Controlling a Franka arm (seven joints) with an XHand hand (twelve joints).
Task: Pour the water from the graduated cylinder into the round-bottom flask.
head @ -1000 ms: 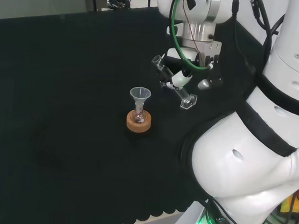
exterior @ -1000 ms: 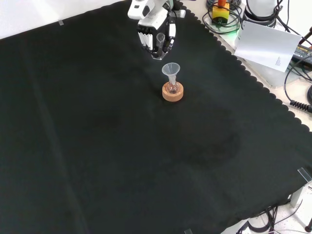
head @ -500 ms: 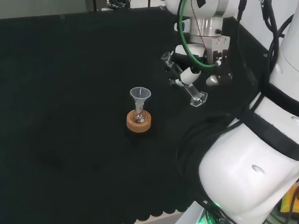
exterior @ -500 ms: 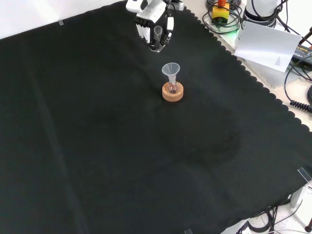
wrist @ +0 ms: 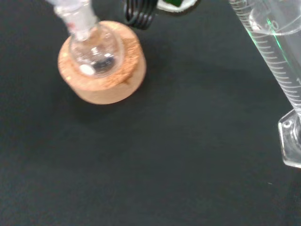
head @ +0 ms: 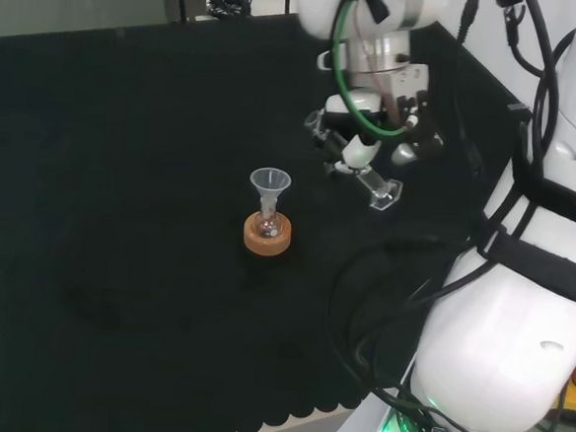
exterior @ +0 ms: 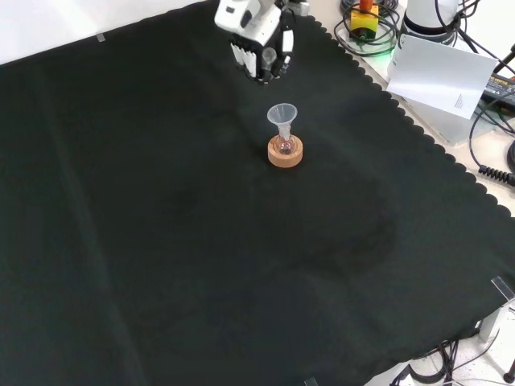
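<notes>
While the hand (head: 373, 133) grips the tilted graduated cylinder (head: 356, 166) above the bench just right of centre in the head view, the funnel-topped round-bottom flask (head: 268, 220) sits mid-bench, left of the cylinder's raised mouth.

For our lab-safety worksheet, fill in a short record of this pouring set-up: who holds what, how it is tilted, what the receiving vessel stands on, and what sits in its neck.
holder: the hand, fingers curled round the graduated cylinder
cylinder pose: tilted, lifted off the cloth, apart from the funnel
receiving vessel: round-bottom flask, upright
stand: cork ring under the flask
in flask neck: clear funnel
hand position: right of the flask in the head view
surface: black cloth
</notes>
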